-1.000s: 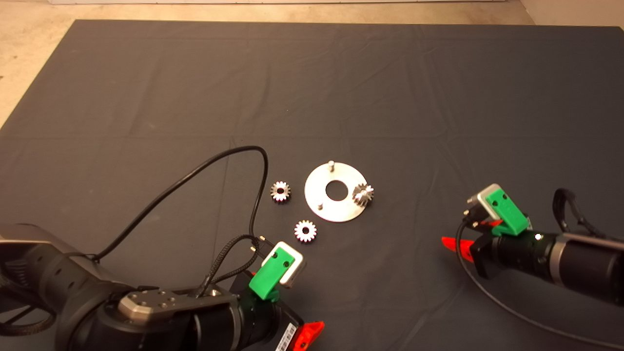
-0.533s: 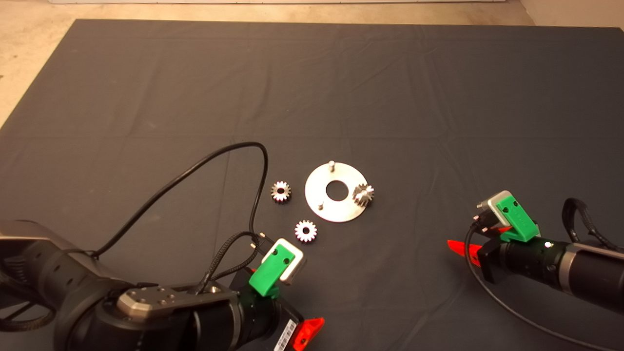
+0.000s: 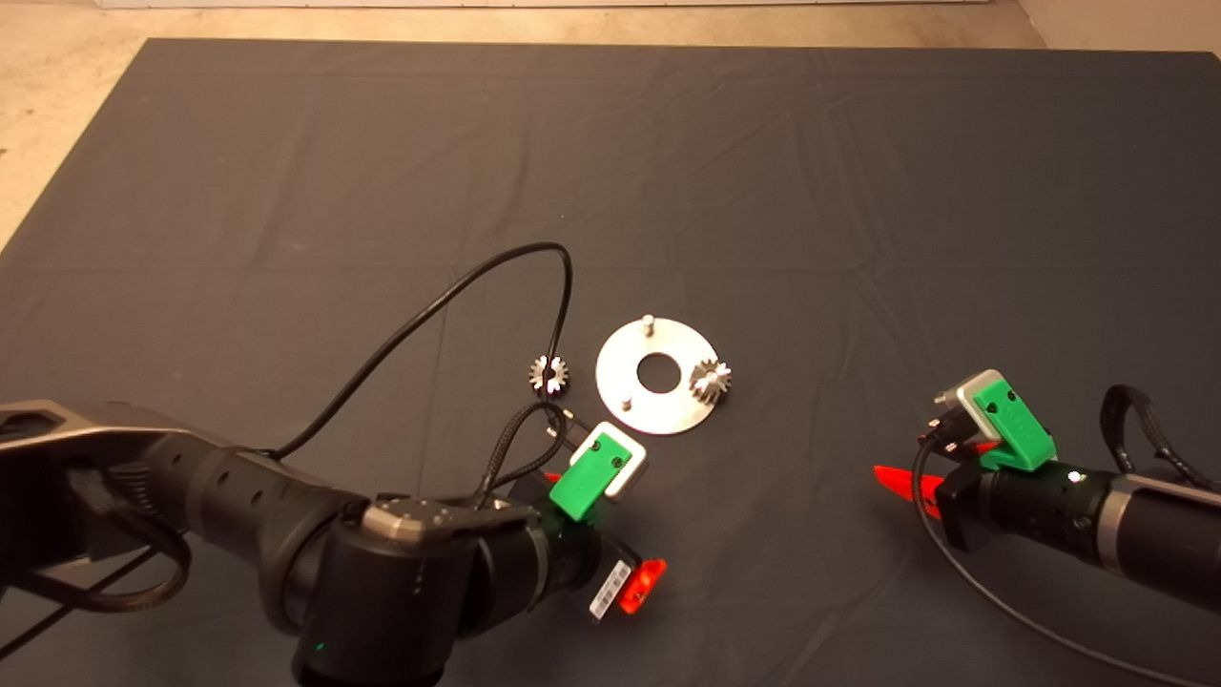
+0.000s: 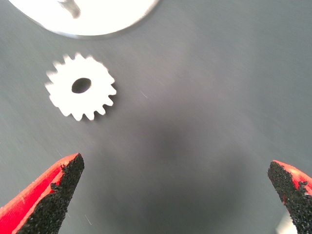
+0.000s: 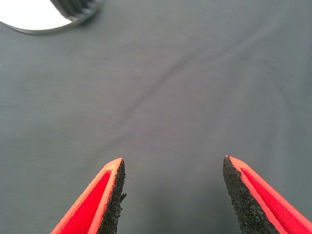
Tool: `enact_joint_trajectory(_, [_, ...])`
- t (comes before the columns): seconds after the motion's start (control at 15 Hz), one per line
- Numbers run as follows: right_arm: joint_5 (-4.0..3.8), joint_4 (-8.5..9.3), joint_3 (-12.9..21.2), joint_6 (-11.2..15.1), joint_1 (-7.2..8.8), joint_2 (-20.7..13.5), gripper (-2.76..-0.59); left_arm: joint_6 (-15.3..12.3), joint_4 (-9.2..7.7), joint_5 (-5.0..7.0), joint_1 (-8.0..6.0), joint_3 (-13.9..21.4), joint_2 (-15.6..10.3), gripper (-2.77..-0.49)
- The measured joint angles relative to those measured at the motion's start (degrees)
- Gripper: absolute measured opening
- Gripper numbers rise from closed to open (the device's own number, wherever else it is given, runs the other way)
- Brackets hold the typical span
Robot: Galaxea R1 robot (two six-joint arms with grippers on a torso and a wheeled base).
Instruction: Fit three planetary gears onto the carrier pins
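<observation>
The round silver plate lies mid-mat with two bare carrier pins, one far and one near. One planetary gear sits at the plate's right rim. A second gear lies on the mat left of the plate. My left gripper is open just short of the third gear, which its camera mount hides in the head view. In the left wrist view that gear lies flat beyond the spread fingers, near the plate's edge. My right gripper is open and empty, right of the plate.
A black cable loops from the left arm across the mat, close to the left loose gear. The right wrist view shows the plate's edge and bare wrinkled mat between the fingers.
My left arm has moved forward and right toward the plate, now covering the near loose gear in the head view. My right gripper drew back slightly to the right.
</observation>
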Motion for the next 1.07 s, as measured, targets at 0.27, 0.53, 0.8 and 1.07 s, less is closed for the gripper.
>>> enact_joint_trajectory(0.27, [0.96,-0.01,0.0,0.02,-0.01,-0.44,-1.88,1.82,-0.18,0.0,-0.2,-2.56,0.51,-0.51])
enact_joint_trajectory(0.53, [0.99,-0.01,0.0,0.02,-0.01,-0.44,-1.88,5.37,-1.89,0.0,-1.14,-5.77,0.65,-0.51])
enact_joint_trajectory(0.8, [1.01,-0.01,0.0,0.02,-0.02,-0.45,-1.88,8.64,-4.45,-0.13,-2.17,-9.75,0.65,-0.51])
enact_joint_trajectory(1.07, [0.99,-0.01,0.0,0.02,-0.05,-0.45,-1.88,9.6,-6.39,-1.02,-3.18,-11.14,0.65,-0.51])
